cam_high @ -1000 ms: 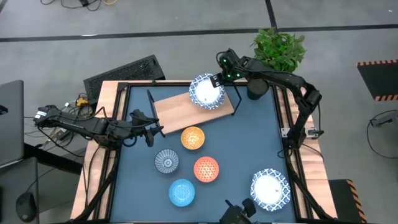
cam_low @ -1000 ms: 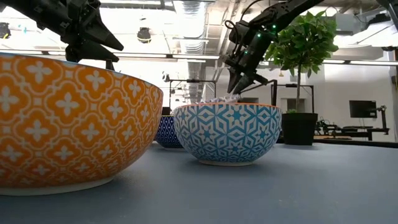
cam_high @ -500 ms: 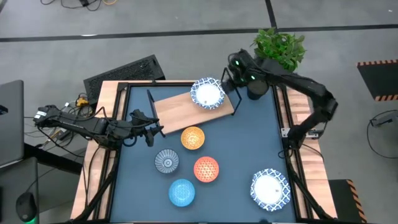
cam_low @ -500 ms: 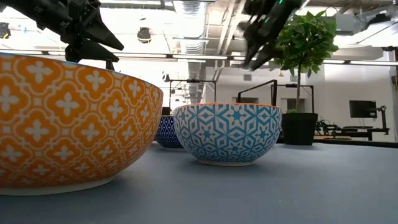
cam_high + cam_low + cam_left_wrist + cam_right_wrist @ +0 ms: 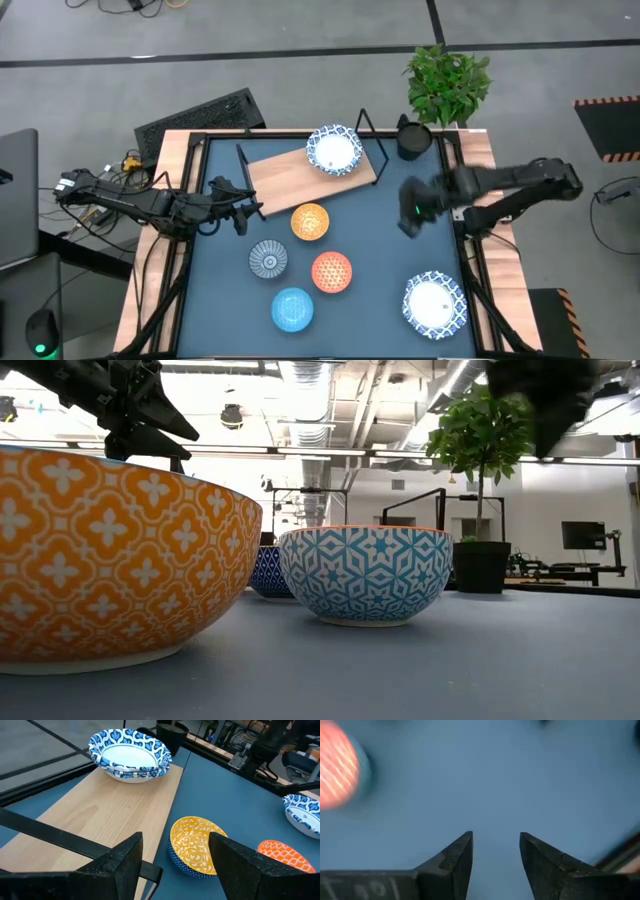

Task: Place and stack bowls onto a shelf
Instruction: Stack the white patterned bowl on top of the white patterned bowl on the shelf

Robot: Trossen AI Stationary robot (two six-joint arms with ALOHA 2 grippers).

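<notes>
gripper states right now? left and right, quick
Left gripper: open, empty, hovering by the shelf.
Right gripper: open, empty, over bare tabletop.

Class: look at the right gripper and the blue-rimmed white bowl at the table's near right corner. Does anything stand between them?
Nothing visible does. The right gripper, open, hangs over bare tabletop; the white bowl sits apart from the other bowls.
</notes>
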